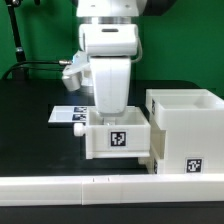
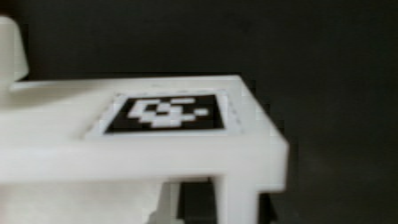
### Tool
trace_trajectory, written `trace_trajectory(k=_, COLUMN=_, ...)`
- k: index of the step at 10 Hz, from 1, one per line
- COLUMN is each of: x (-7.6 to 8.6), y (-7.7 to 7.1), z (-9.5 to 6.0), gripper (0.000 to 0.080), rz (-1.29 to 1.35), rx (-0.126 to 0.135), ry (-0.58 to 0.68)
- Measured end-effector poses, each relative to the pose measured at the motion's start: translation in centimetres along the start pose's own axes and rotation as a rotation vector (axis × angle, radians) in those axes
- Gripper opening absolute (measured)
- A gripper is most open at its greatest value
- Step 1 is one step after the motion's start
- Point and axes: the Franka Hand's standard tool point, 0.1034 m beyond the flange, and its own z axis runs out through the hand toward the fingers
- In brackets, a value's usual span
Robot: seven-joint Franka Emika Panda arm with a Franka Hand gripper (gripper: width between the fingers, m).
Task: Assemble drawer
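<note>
1. In the exterior view the arm (image 1: 108,40) comes down from above, its white wrist body standing upright over a drawer tray (image 1: 117,135)
2. The claw (image 1: 112,108) sits at the top of that tray, at or inside its open upper side; its fingertips are hidden by the wrist body and the tray wall, so I cannot tell whether the claw is wide or narrow, but it is holding the tray
3. The tray is held above the black table (image 1: 30,130), near the middle of the exterior view, and its near face bears a black-and-white square tag (image 1: 118,138)
4. The drawer casing (image 1: 186,128), a taller open-topped white box, stands to the exterior view's right of the tray; the two look to be touching or just beside each other, and I cannot tell which
5. A second tag (image 1: 194,166) shows low on the casing's near face
6. The marker board (image 1: 68,115) lies flat on the table behind the tray, toward the exterior view's left, partly hidden by the arm
7. A long low white border block (image 1: 70,187) runs along the near edge of the table, in front of tray and casing
8. The wrist view is blurred: it shows a white plastic surface carrying a square tag (image 2: 167,112) close to the camera, against the dark table (image 2: 320,40)
</note>
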Motion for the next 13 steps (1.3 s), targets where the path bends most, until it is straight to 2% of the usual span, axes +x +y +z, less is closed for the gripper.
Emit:
trace_trajectory(k=3, x=1.4, y=0.2, z=-0.1, gripper=0.0041, rz=0.019, rx=0.001, ry=0.001)
trace_trajectory(k=8, x=1.3, y=-0.7, z=0.6, gripper=0.0041, rz=0.023, rx=0.019, ry=0.000)
trace_trajectory(k=13, x=1.4, y=-1.1, z=0.6, gripper=0.0041, rz=0.022, rx=0.013, ry=0.001)
